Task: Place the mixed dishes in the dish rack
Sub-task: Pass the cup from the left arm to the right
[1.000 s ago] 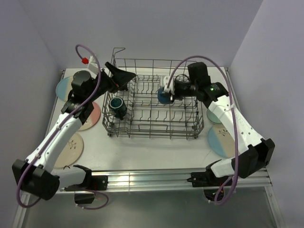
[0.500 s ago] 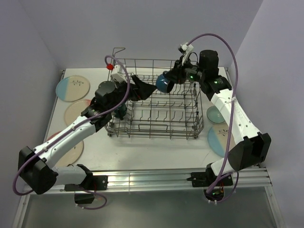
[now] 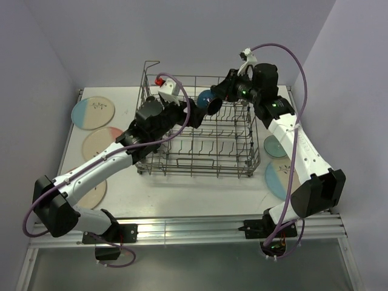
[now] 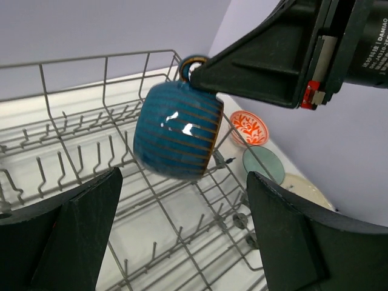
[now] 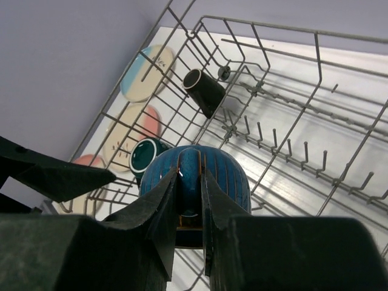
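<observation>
My right gripper is shut on the handle of a teal-blue striped mug, which hangs above the grey wire dish rack near its back middle. In the right wrist view the handle sits between the fingers and the mug bulges beyond them. My left gripper is open, its fingers either side of the mug, not touching it. Inside the rack lie a black mug and a dark teal mug. Two-tone plates lie left of the rack.
Right of the rack sit an orange-red bowl, a pale green bowl and a blue and cream plate. A third plate lies at the front left. Purple walls close in behind and at the sides. Upright tines line the rack floor.
The right gripper has lifted the blue mug and carried it toward the back above the rack. The left arm has swung right over the rack, its open gripper now level with the mug.
</observation>
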